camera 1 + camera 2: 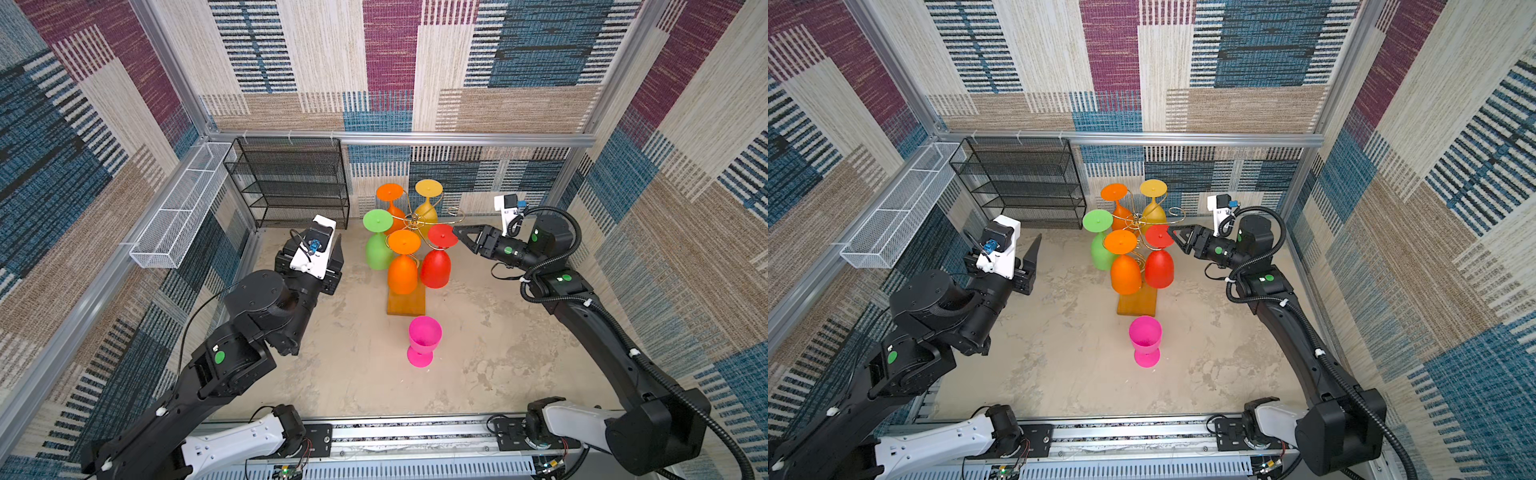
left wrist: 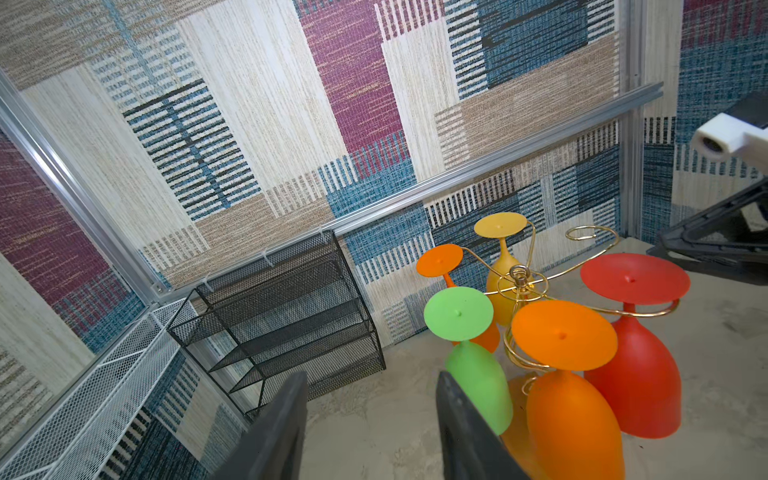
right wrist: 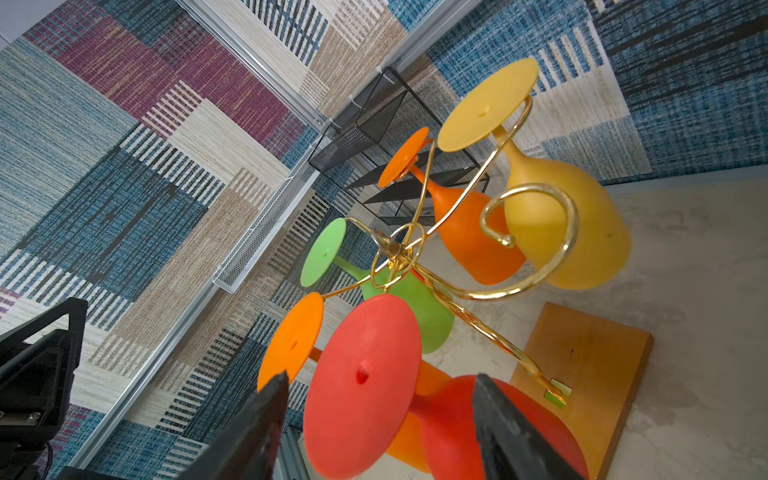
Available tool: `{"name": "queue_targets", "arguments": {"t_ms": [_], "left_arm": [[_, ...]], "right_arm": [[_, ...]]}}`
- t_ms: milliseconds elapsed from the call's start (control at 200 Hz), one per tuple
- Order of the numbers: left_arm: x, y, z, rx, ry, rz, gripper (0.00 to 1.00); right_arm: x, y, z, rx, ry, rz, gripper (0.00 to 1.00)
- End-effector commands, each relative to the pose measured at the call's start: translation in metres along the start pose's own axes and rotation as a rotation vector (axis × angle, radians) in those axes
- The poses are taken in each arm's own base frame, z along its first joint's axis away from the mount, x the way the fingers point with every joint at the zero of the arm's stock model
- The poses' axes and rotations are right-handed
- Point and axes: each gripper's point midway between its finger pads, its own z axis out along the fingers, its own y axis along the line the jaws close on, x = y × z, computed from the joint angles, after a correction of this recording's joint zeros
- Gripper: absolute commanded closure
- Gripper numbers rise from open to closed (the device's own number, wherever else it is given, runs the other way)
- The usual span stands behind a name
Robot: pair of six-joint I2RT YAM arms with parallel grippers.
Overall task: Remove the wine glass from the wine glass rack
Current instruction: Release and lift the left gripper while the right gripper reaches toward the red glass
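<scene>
The wine glass rack (image 1: 416, 225), gold wire on a wooden base (image 1: 406, 305), stands mid-table. Hanging upside down on it are a red wine glass (image 1: 435, 268), two orange ones (image 1: 402, 276) (image 1: 390, 193), a green one (image 1: 377, 251) and a yellow one (image 1: 429, 188). One scroll arm (image 3: 574, 232) is bare. A pink glass (image 1: 424, 336) stands upright in front of the base. My right gripper (image 3: 380, 378) is open, its fingers either side of the red glass's foot and stem (image 3: 361, 386). Left of the green glass, my left gripper (image 2: 372, 376) is open and holds nothing.
A black mesh tiered shelf (image 1: 291, 183) stands against the back wall at the left. A long white wire basket (image 1: 178, 208) hangs on the left wall. Patterned walls close in three sides, and a metal rail (image 1: 415, 436) runs along the front.
</scene>
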Motion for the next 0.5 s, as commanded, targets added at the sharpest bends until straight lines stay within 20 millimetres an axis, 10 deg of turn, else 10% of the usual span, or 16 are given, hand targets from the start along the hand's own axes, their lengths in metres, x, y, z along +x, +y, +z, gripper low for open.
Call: {"name": "queue_targets", "arguments": {"t_ms": [0,496], "left_arm": [[-0.005,-0.005,0.004,0.017,-0.021,-0.047,0.47],[-0.003,-0.014,0.013,0.055,-0.021,-0.053,0.47]], "right_arm": [[-0.004,0.007,0.003,-0.027,-0.014,-0.021,0.3],[-0.003,0.014,0.014,-0.068,0.016,-0.01,0.49]]}}
